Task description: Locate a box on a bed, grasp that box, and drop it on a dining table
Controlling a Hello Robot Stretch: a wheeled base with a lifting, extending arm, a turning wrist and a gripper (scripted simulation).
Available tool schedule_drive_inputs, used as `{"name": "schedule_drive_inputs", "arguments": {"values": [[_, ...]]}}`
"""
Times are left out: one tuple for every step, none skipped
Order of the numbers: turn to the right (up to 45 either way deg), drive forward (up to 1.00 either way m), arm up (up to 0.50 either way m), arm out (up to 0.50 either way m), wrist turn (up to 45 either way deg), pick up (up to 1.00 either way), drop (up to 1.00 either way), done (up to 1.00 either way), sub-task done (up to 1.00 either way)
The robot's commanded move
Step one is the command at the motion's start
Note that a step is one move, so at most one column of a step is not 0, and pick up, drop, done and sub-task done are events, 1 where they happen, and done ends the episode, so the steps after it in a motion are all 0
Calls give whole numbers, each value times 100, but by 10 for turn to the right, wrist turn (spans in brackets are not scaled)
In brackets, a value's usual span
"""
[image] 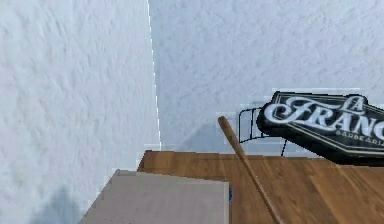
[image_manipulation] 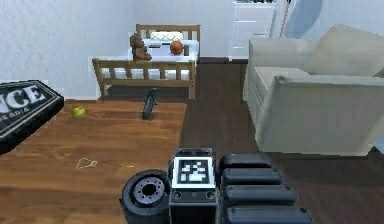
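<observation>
A small wooden bed (image_manipulation: pixel 145 68) stands against the far wall in the arm side view. On its mattress sit a brown teddy bear (image_manipulation: pixel 138 47), an orange ball (image_manipulation: pixel 177 46) and, between them, a small pale boxy thing (image_manipulation: pixel 160 39). The arm's dark bar (image_manipulation: pixel 250 190) rises from the bottom edge with a white marked square (image_manipulation: pixel 195 170) on it. Left of that square is the gripper's round dark body (image_manipulation: pixel 148 195), low over the wooden table and well short of the bed. Its far end cannot be made out, so I cannot tell whether it holds anything.
A beige armchair (image_manipulation: pixel 315 90) fills the arm side view's right, with a white cabinet (image_manipulation: pixel 252 25) behind it. A black sign (image: pixel 325 125) on a wire stand and a leaning wooden stick (image: pixel 250 170) lie ahead by the wall corner; a grey-brown box is in view too. A yellow-green ball (image_manipulation: pixel 78 112) and a dark object (image_manipulation: pixel 150 103) lie before the bed.
</observation>
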Motion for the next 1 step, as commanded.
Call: {"name": "schedule_drive_inputs", "arguments": {"values": [[0, 0, 0, 40, 0, 0, 0, 0, 0]]}}
